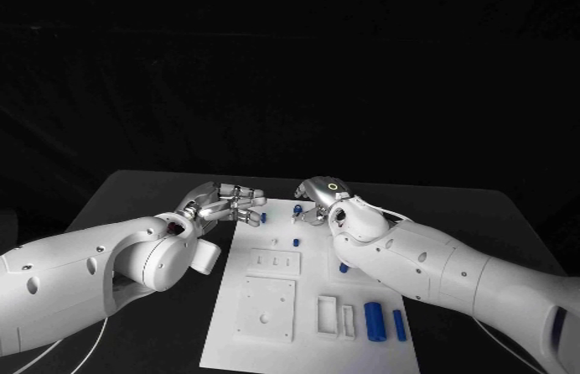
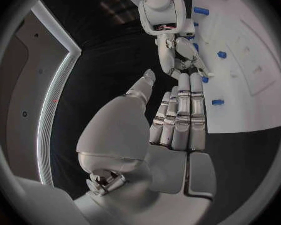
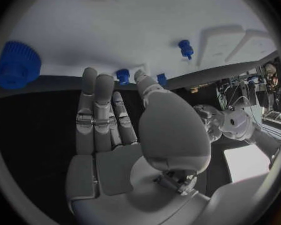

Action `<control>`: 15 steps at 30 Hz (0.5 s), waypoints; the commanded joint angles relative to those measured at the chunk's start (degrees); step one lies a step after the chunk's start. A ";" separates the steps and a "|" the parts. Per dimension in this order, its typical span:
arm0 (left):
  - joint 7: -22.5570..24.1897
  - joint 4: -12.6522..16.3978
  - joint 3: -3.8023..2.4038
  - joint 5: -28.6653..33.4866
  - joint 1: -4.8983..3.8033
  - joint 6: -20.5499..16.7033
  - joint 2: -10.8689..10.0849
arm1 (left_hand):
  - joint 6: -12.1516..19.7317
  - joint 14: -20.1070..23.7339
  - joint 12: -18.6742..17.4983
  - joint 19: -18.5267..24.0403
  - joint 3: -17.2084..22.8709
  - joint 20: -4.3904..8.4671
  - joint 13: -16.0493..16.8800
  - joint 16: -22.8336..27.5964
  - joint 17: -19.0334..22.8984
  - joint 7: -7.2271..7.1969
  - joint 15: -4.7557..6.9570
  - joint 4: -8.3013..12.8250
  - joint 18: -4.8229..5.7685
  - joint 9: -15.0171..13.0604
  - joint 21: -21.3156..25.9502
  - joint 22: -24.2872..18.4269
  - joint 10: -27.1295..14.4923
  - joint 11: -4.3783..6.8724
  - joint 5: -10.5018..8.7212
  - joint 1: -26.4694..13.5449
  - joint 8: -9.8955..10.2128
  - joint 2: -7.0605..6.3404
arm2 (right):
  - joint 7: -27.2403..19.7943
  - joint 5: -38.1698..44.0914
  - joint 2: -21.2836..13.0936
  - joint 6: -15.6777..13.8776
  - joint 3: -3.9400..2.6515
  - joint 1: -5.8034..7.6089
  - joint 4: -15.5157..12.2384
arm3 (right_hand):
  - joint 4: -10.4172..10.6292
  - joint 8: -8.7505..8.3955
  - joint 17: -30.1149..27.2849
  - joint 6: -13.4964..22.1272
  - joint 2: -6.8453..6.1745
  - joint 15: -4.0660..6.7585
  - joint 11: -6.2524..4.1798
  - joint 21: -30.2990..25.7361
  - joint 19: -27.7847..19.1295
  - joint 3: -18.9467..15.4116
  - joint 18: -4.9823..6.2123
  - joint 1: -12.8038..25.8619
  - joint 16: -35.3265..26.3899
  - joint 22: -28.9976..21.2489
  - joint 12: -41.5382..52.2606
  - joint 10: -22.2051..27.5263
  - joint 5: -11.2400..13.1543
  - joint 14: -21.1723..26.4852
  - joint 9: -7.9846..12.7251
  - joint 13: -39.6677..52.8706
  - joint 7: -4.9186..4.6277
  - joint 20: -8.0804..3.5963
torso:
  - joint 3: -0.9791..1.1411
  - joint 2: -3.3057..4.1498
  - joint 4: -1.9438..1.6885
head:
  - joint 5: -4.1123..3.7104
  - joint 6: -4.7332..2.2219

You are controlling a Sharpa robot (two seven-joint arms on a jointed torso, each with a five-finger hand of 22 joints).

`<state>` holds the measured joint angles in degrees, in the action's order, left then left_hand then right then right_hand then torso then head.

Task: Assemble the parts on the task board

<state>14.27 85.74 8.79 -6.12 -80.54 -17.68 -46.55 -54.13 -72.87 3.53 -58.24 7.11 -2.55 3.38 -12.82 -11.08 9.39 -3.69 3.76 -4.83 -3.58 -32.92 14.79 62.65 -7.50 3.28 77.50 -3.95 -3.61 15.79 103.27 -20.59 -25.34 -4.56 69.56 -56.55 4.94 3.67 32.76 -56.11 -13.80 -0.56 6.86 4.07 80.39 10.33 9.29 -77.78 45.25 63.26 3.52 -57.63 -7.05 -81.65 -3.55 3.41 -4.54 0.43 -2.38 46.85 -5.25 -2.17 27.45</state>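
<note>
Writing or labels you can read appear nowhere on the task board [image 1: 242,340], a plain white plate lying lengthwise in the middle of the black desk [image 1: 145,191]. You see raised white square blocks on its near half, two with small holes, and upright white slots beside them. Two blue parts [image 1: 376,321] lie side by side near the board's near right corner, both long and rounded, the left one thicker. A small blue peg [image 1: 296,242] stands further up the middle, and another blue part [image 1: 297,210] stands at the far edge between the two hands. In the right wrist view a blue ridged, gear-like part [image 3: 17,65] sits at the board's edge. Your left robot hand [image 1: 227,204] is at the board's far left corner, fingers straight and together, holding nothing. Your right robot hand [image 1: 322,198] is at the far edge just beside it, fingers stretched out and slightly apart, thumb low toward the board, also holding nothing; its fingertips [image 3: 89,75] reach close to two small blue pegs
</note>
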 commanded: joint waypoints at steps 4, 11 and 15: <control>0.45 0.08 -0.06 -0.14 -0.20 0.28 -0.54 | -0.03 -0.08 -0.02 0.33 0.07 0.02 0.08 -0.06 0.07 -0.03 0.08 -0.17 -0.69 -0.07 -0.14 -0.10 -0.30 0.18 0.00 0.34 0.07 -0.10 | -1.74 -2.54 -4.09 -1.09 -2.19 0.35 -5.45 | -0.48 -0.13 -0.21 -2.29 0.86 0.33 -0.86 0.15 0.40 -0.28 -0.66 -0.12 0.11 -1.11 -0.21 -2.52 -0.44 -0.01 -0.02 -0.05 -0.81 -0.11 | 0.07 -0.10 0.50 | 0.11 -0.23; 0.45 0.29 -0.06 -0.14 -0.36 0.28 -1.22 | -0.21 -0.07 -0.01 0.37 0.10 0.02 0.08 -0.06 0.08 -0.06 0.09 -0.18 -0.68 -0.08 -0.13 -0.13 -0.20 0.21 0.00 0.36 0.05 -0.07 | -1.50 -5.17 -11.34 1.22 -6.75 0.69 -12.83 | -6.00 -0.11 0.14 -4.27 3.52 1.38 -2.57 0.52 0.47 3.03 -1.09 1.97 0.45 0.37 -0.10 -10.14 0.69 -0.50 -0.05 0.04 -1.97 -0.85 | 0.26 -0.32 1.48 | 0.52 -0.44; 0.48 0.31 -0.06 -0.14 -0.39 0.49 -1.46 | -0.21 -0.07 -0.01 0.37 0.10 0.02 0.08 -0.06 0.08 -0.06 0.09 -0.18 -0.68 -0.08 -0.13 -0.13 -0.20 0.21 0.00 0.36 0.05 -0.07 | -2.23 -7.82 -14.87 4.91 -8.44 0.80 -14.71 | -6.42 -0.08 0.31 -4.57 3.48 2.37 -4.02 0.39 0.18 4.74 -2.40 2.66 0.14 0.92 0.21 -16.81 0.82 -0.13 -0.08 0.46 -2.34 -2.13 | 0.43 -0.53 2.00 | 0.63 -0.48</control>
<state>14.27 85.89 8.79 -6.12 -80.79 -17.71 -48.00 -54.13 -72.87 3.53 -58.24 7.11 -2.55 3.38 -12.82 -11.08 9.39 -3.69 3.76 -4.84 -3.58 -32.92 14.74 62.66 -7.50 3.28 77.50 -3.95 -3.61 14.67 98.72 -34.91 -24.46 -12.93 70.37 -70.88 -1.52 3.66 33.00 -60.46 -10.39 1.57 2.97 4.34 80.60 14.78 7.48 -75.42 45.49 64.15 3.71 -73.92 -6.38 -81.79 -3.55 3.82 -6.96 -1.40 -2.09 46.48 -3.77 -1.64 27.00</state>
